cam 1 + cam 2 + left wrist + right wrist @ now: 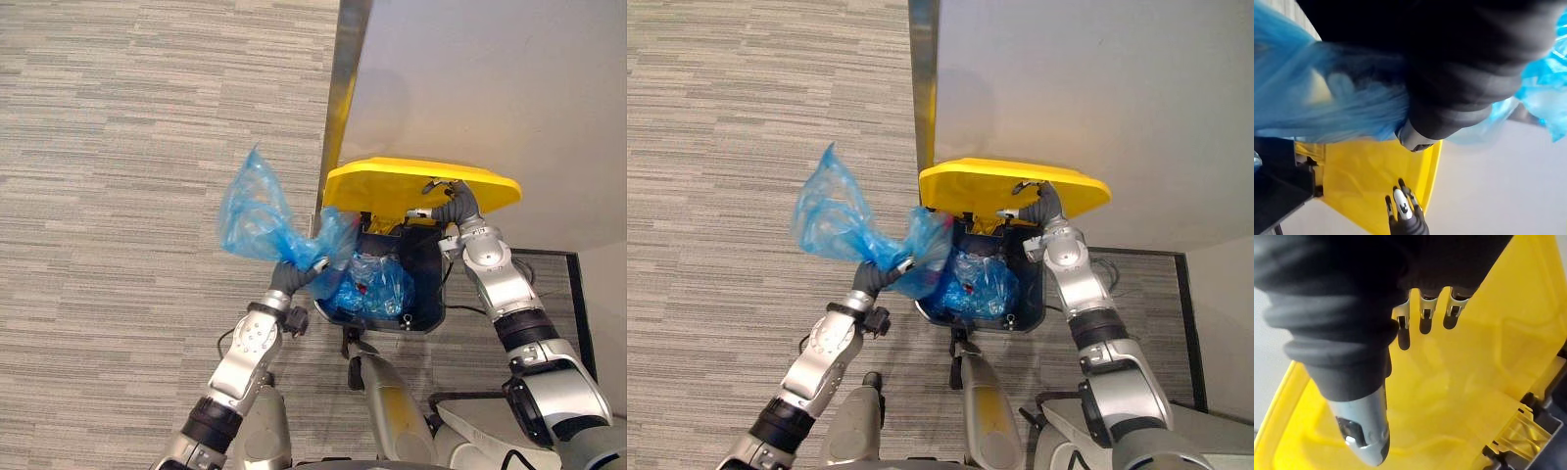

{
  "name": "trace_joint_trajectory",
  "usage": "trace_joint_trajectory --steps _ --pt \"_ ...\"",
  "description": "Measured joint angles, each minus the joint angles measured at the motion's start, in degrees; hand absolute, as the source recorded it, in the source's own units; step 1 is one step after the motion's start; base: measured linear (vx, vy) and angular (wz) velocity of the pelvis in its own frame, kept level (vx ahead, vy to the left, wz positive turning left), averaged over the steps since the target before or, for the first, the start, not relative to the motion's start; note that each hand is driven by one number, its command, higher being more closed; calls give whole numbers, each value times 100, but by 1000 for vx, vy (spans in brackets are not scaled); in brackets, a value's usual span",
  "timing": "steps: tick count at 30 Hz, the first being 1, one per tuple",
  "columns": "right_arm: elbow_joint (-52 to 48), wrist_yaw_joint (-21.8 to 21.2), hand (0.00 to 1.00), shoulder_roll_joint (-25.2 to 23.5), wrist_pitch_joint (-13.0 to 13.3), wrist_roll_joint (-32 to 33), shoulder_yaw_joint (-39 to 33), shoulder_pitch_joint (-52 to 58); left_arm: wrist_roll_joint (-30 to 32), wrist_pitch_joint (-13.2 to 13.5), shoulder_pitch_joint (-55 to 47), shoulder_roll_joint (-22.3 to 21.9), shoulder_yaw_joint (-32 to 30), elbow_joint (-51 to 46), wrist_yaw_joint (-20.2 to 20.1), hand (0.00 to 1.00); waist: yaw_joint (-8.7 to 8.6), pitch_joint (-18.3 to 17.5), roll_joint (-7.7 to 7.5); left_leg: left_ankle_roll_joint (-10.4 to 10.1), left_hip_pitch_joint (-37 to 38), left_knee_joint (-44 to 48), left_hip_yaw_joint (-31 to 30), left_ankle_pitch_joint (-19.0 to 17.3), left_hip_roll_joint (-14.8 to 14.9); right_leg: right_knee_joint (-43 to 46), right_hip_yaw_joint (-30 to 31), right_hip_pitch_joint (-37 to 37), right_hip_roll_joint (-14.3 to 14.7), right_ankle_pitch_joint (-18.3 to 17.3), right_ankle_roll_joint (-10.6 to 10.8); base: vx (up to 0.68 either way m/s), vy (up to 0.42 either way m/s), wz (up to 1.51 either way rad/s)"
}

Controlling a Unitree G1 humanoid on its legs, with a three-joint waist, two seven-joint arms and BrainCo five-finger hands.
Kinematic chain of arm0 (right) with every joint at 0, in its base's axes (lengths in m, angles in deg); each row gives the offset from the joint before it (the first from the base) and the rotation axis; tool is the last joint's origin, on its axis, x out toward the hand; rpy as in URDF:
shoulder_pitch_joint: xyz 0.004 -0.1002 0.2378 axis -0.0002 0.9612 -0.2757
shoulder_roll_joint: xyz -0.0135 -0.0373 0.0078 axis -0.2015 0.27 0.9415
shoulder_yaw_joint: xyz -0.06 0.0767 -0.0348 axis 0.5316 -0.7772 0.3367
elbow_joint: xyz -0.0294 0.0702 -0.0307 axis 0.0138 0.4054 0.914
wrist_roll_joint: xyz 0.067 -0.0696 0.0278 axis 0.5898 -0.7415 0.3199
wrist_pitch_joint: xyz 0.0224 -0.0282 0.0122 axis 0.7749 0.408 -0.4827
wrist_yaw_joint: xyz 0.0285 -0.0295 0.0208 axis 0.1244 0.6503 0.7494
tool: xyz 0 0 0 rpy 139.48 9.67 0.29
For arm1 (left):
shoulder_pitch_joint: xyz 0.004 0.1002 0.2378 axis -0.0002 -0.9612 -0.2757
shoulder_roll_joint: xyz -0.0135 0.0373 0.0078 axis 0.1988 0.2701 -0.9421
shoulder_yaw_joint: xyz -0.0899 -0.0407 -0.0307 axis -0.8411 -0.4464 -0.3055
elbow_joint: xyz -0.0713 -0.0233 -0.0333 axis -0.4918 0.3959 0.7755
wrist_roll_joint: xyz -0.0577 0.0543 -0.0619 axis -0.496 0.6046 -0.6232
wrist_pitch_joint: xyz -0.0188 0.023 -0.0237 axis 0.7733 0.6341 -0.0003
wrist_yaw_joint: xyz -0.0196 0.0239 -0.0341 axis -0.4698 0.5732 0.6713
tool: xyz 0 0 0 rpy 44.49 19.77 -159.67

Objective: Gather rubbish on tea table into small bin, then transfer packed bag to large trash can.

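Final step: my right hand (449, 208), fingers flat, props up the yellow lid (392, 181) of the large trash can (428, 284) while my left hand (294, 272) clenches the packed blue bag (255, 215) beside its rim, due next over the opening for release.

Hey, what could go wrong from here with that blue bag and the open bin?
1. Most of the blue bag in the left hand hangs outside the left rim of the trash can, over the floor; released now, it could fall outside.
2. The yellow lid is held up by the right hand with straight fingers, not gripped; if they slip, it could drop onto the bag.
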Motion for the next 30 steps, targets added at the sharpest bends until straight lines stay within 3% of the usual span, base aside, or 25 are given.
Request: trace_joint_trajectory --steps 9,18,30 --pt "56 7 0 165 -41 -264 268 -471 7 -31 1158 -120 311 732 214 100 -265 217 58 61 -200 230 67 -91 -79 59 102 -165 -44 43 3 -2 8 -4" --pt "58 152 0 331 -80 -549 392 -818 47 -140 2019 -374 676 1765 276 100 -261 450 120 64 -528 474 151 -141 -150 221 223 -509 -92 68 54 -17 -10 -3" --pt "63 297 0 -111 -189 -726 383 -833 145 -309 2312 -653 460 2974 390 100 -244 450 121 69 -910 636 253 -213 -130 321 314 -918 -89 83 58 18 -25 -4"
